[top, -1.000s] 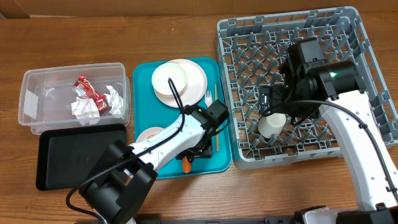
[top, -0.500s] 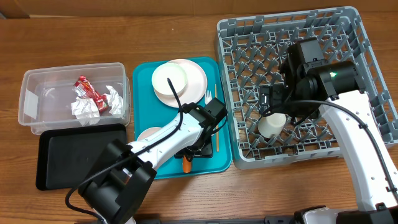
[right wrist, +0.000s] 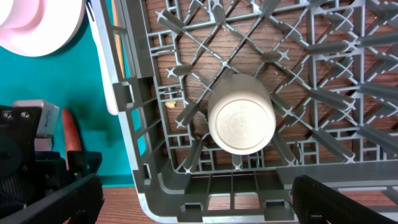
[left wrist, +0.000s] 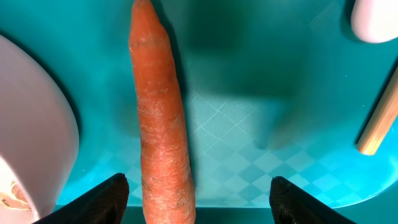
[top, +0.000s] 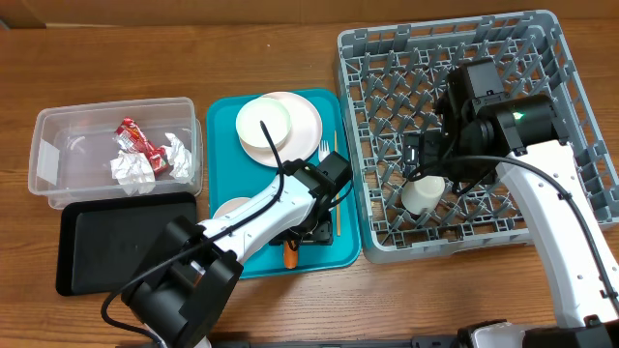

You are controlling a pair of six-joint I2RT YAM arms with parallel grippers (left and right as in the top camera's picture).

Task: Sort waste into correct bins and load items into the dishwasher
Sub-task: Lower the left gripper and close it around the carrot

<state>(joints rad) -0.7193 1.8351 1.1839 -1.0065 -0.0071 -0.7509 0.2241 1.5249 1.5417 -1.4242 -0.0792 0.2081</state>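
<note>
Left gripper (left wrist: pixel 198 200) jaws spread, down low over the teal tray (top: pixel 221 164) at its near edge; carrot (left wrist: pixel 163 118) lies lengthwise between the two fingers (left wrist: pixel 104 198), off-centre, closer to one finger, with a thin gap on that side and a wide gap on the other, so no contact and nothing pinched

In the overhead view only the carrot's end (top: pixel 289 258) shows below the left gripper (top: pixel 298 242), just inside the tray's near edge

White bowl (left wrist: pixel 31 124) just beside the carrot on one side, wooden stick (left wrist: pixel 378 121) well off on the other, both on the tray

Plate (top: pixel 280 126) with a bowl stacked on it at the tray's far edge, fork (top: pixel 324 151) near the tray's right edge

Right gripper (right wrist: pixel 196 186) jaws spread wide, hovering over the grey rack (top: pixel 561 58) near its near-left corner; cup (right wrist: pixel 241 122) stands upside down among the pegs, in line with the gap between the fingers but beyond the tips, untouched

Clear tub (top: pixel 44 159) near the table's left edge holds the red wrapper (top: pixel 135 138) and crumpled napkins (top: pixel 135 170); black tray (top: pixel 116 242) sits just in front of it
</note>
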